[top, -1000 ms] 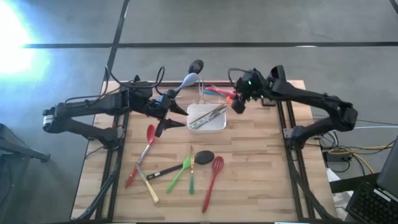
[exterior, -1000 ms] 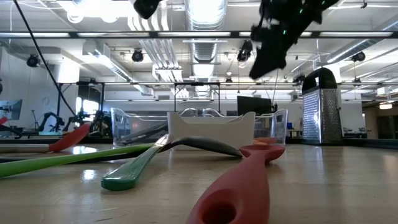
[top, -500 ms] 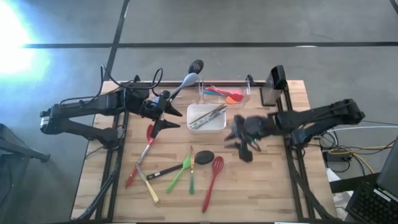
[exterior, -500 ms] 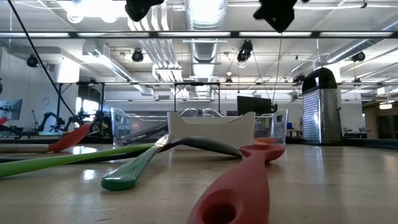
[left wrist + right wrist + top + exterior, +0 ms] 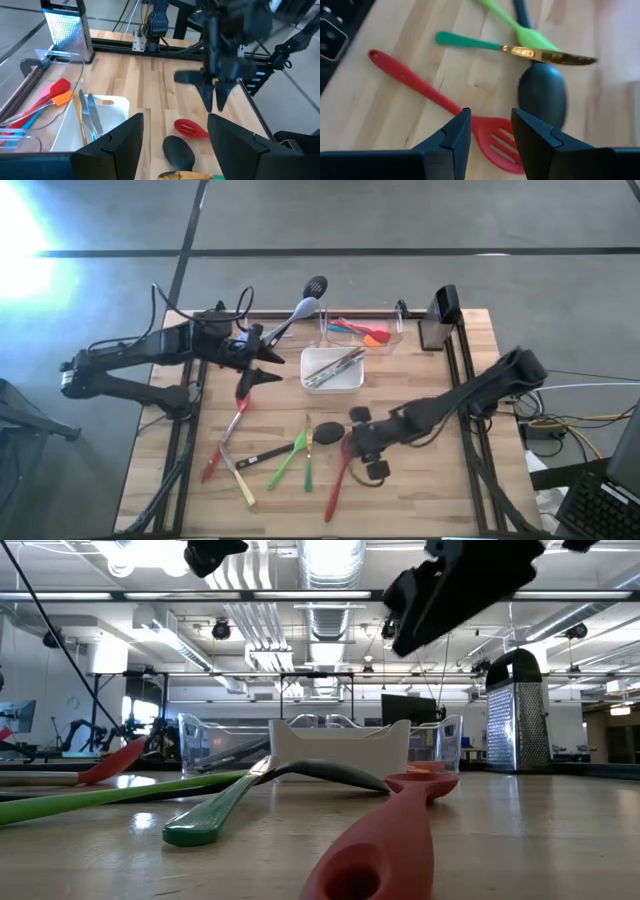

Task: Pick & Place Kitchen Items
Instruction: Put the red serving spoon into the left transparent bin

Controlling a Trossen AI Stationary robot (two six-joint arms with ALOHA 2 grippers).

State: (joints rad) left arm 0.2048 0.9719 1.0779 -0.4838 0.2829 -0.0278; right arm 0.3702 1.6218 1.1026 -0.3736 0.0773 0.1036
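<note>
Several kitchen items lie flat on the near half of the wooden table [image 5: 420, 380]: a red slotted turner [image 5: 340, 472], a black spoon [image 5: 328, 431], green utensils [image 5: 292, 458] and a red spoon [image 5: 238, 402]. My right gripper [image 5: 490, 145] hangs open just above the turner's head [image 5: 492, 136], fingers slanting down, touching nothing; the left wrist view shows it [image 5: 216, 100] clear of the turner [image 5: 190, 128]. My left gripper [image 5: 175, 150] stands open and empty above the table's left part [image 5: 258, 368], beside the white dish [image 5: 332, 368].
A clear bin [image 5: 360, 330] holding red and blue utensils and a metal grater [image 5: 437, 318] stand at the far edge. A grey spoon [image 5: 300, 310] and a black slotted spoon [image 5: 315, 283] stick out past the far edge. The dish holds metal cutlery.
My right gripper has swung from over the clear bin at the far edge toward the near edge and come down, tipping its fingers downward over the red turner. My left gripper has drawn back a little toward the table's left edge.
</note>
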